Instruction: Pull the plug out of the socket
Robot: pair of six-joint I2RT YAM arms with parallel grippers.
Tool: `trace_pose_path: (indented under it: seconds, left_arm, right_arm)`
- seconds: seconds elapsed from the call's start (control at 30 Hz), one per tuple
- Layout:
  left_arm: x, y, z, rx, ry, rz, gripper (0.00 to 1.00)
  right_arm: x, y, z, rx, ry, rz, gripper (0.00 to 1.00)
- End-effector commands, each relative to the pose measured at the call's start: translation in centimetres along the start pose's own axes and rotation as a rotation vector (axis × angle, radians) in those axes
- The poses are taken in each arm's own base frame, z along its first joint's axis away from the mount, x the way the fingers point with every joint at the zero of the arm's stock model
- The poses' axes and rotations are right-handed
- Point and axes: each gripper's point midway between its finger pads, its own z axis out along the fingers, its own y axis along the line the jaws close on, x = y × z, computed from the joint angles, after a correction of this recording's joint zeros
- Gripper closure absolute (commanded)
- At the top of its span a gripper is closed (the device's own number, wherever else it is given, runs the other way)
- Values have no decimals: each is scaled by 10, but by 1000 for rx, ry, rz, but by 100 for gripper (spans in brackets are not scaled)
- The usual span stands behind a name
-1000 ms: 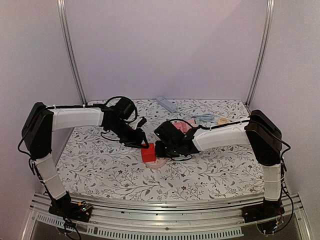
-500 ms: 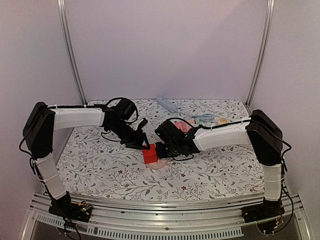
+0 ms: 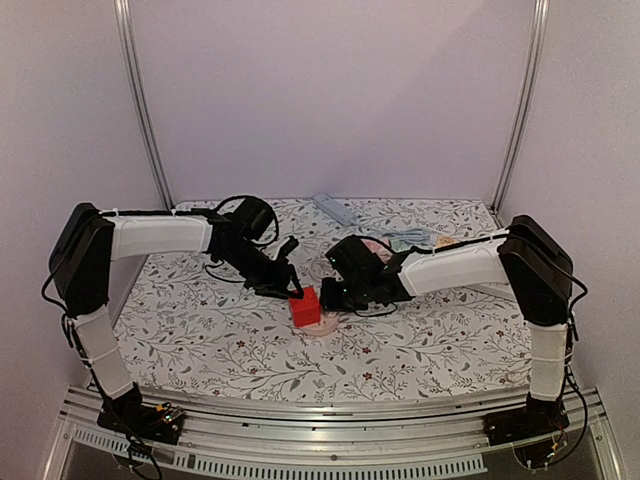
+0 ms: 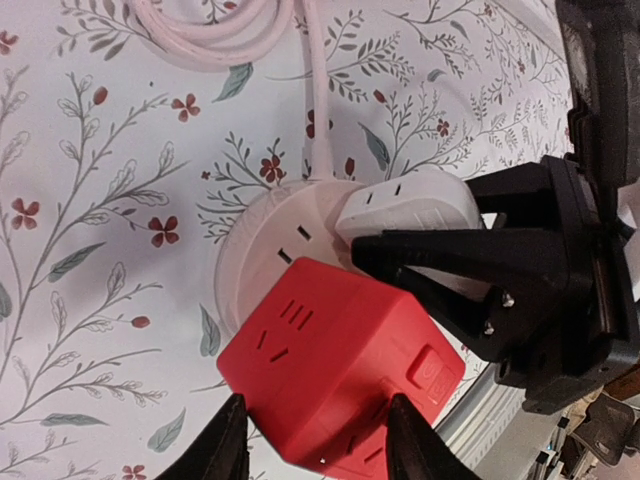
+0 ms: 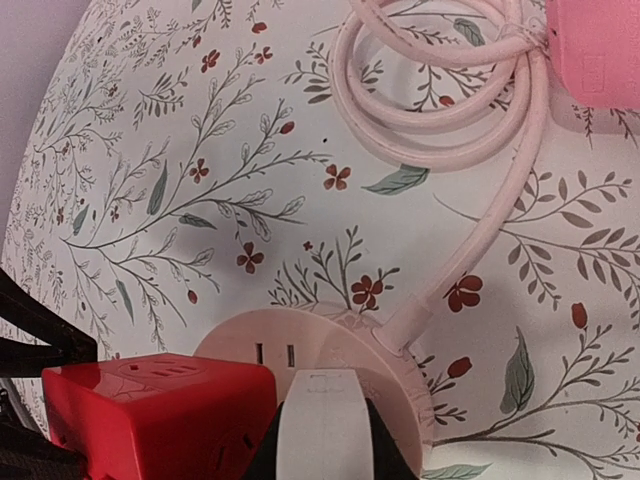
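Note:
A round pale pink socket (image 4: 270, 250) (image 3: 322, 325) lies on the flowered table. Two plugs sit on it. A red cube plug (image 4: 340, 375) (image 3: 305, 306) stands tilted at its edge, and my left gripper (image 4: 315, 445) is shut on its two sides. Its underside is hidden, so I cannot tell if its pins are out. Beside it is a white plug (image 5: 325, 425) (image 4: 405, 205), pinched by my right gripper (image 5: 325, 440), which comes in from the right. The socket (image 5: 330, 345) shows one bare pair of slots.
The socket's pink cable (image 5: 450, 100) runs back to a coil beside a pink block (image 5: 595, 50). A grey bar (image 3: 332, 208) and a pale blue cable (image 3: 408, 238) lie near the back wall. Both arms meet over the middle of the table (image 3: 200, 330).
The red cube has shifted a little right and tipped in my left gripper. My right arm has drawn slightly to the right, still holding the white plug.

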Motion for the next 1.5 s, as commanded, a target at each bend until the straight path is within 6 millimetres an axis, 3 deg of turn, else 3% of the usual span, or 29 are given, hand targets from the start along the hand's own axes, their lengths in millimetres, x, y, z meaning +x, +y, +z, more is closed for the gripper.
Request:
trace_pose_path:
  seconds: [0.0,0.23,0.67,1.2,1.47]
  left_arm:
    - [20,15,20,-60,76,-27,55]
    - [20,17,21,-69,79,-24,56]
    - [19,18,21,-80,79,-23,56]
    - [19,19,21,-85,80,-21,56]
    - [19,19,21,-90,80,-18,56]
  right_arm:
    - [1,-2,-2,-35,16,62,96]
    - [0,-2,-6,-22,-2,25,98]
    - [5,17,-18,-9,-44,-145,99]
    - [2,-7,-15,-3,-20,20,100]
    - [2,-4,-12,-65,-6,78,100]
